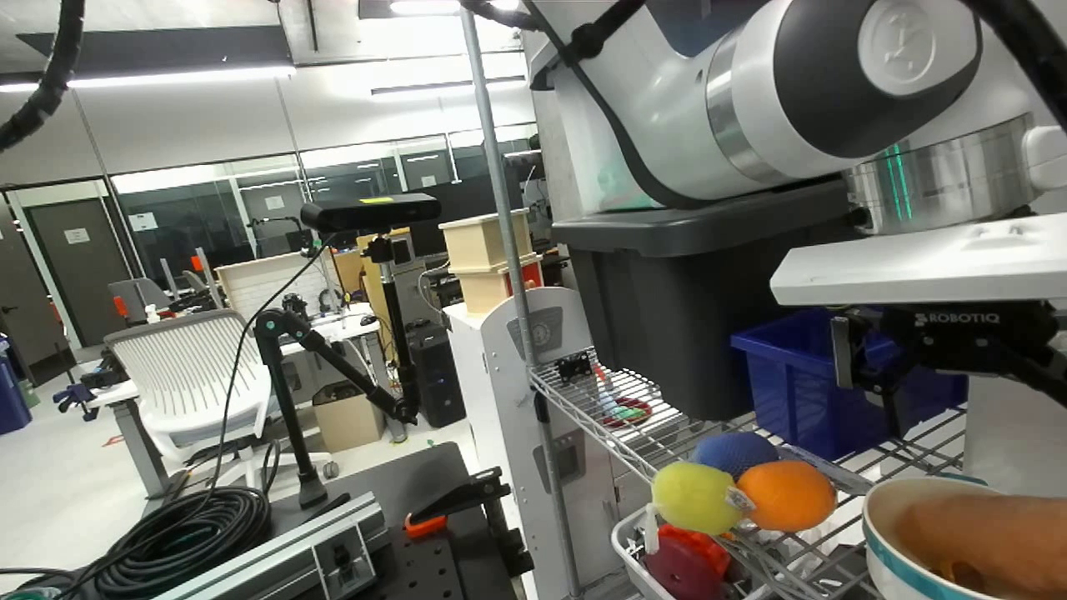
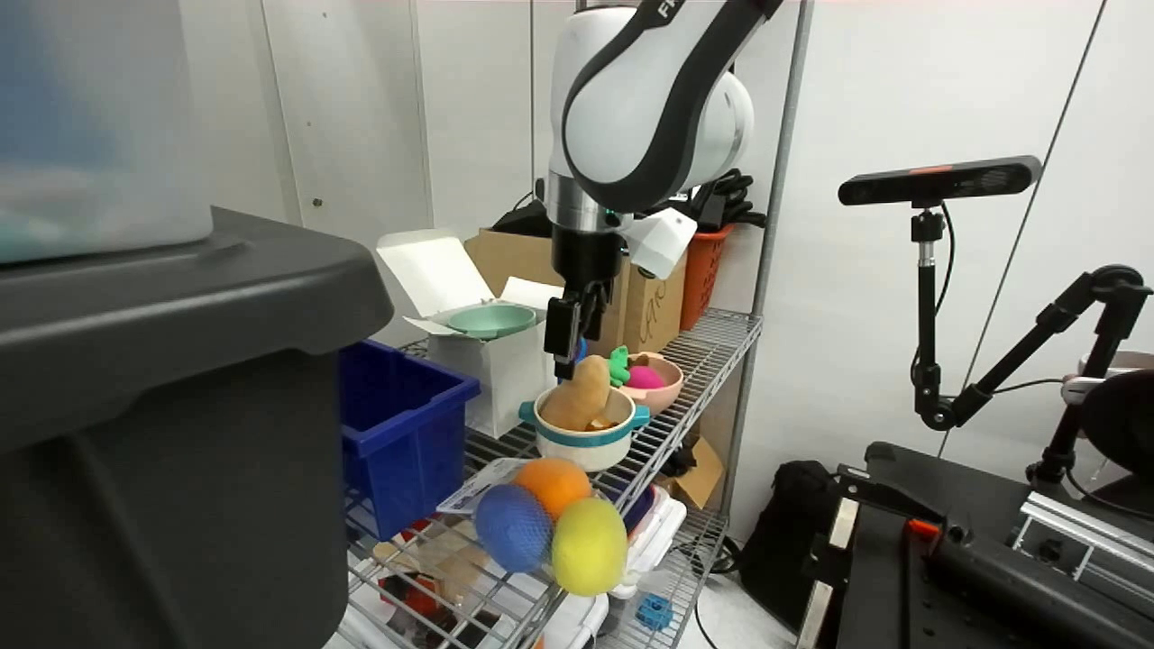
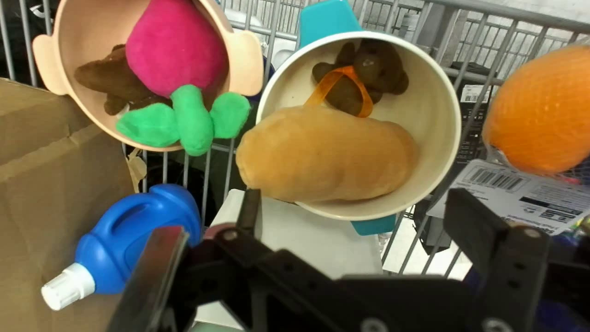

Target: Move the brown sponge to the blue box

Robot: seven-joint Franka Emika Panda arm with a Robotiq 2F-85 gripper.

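Observation:
The brown sponge, a tan-brown, soft, rounded object, lies in a cream pot with teal handles, one end over the rim. It shows in both exterior views, in the pot. The bright-blue box stands on the wire shelf beside the dark grey tote; it shows in both exterior views. My gripper is open and empty, fingers wide apart. In both exterior views it is above the pot's level.
A small brown plush bear shares the pot. A peach bowl with a pink-green plush, a blue bottle, a white open box, netted coloured balls and the dark grey tote stand around.

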